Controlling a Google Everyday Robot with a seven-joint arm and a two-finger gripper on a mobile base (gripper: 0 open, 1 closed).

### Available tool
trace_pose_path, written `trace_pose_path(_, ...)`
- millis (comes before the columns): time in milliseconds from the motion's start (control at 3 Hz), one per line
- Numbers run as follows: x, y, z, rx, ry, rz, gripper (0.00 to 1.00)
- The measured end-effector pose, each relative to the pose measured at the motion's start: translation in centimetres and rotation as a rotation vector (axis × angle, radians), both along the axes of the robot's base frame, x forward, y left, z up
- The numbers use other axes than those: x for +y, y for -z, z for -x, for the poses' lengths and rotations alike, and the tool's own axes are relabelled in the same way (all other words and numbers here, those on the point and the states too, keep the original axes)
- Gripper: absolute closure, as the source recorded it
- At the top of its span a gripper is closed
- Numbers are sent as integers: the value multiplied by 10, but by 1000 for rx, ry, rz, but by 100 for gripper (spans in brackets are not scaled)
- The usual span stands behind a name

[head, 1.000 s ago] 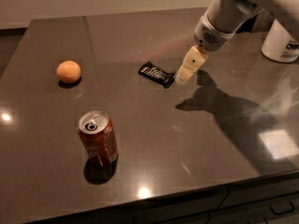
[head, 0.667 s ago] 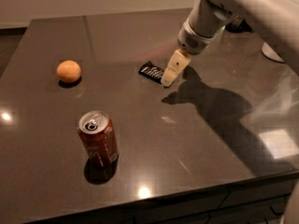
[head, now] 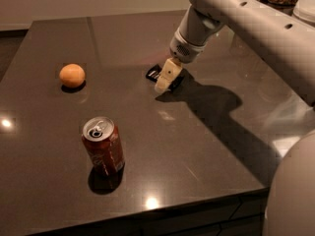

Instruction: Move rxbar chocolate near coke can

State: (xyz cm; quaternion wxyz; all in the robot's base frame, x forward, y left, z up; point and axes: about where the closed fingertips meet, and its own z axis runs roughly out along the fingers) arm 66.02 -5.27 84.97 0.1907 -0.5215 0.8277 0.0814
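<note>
The rxbar chocolate point(head: 154, 73), a flat black-wrapped bar, lies on the dark table near its middle; both its ends show, the middle is hidden behind my gripper. My gripper point(head: 166, 78) hangs from the white arm coming in from the upper right and sits directly over the bar, its cream fingertips point(head: 163, 84) down at the table. The coke can point(head: 103, 151) stands upright at the front left, well apart from the bar, its silver top with pull tab facing up.
A round orange fruit point(head: 72, 75) sits on the dark table point(head: 206, 146) at the left. The table's front edge runs along the bottom. A white object point(head: 305, 6) stands at the far right corner. The robot's white body fills the lower right.
The arm has swung left and down from beside the bar's right end. The gripper now stands over the bar and covers most of it. The can and orange have not moved.
</note>
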Motion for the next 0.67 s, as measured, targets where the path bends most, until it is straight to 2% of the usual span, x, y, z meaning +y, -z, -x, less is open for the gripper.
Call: trace_pose_path(667, 1, 10, 2, 27, -15, 6, 61)
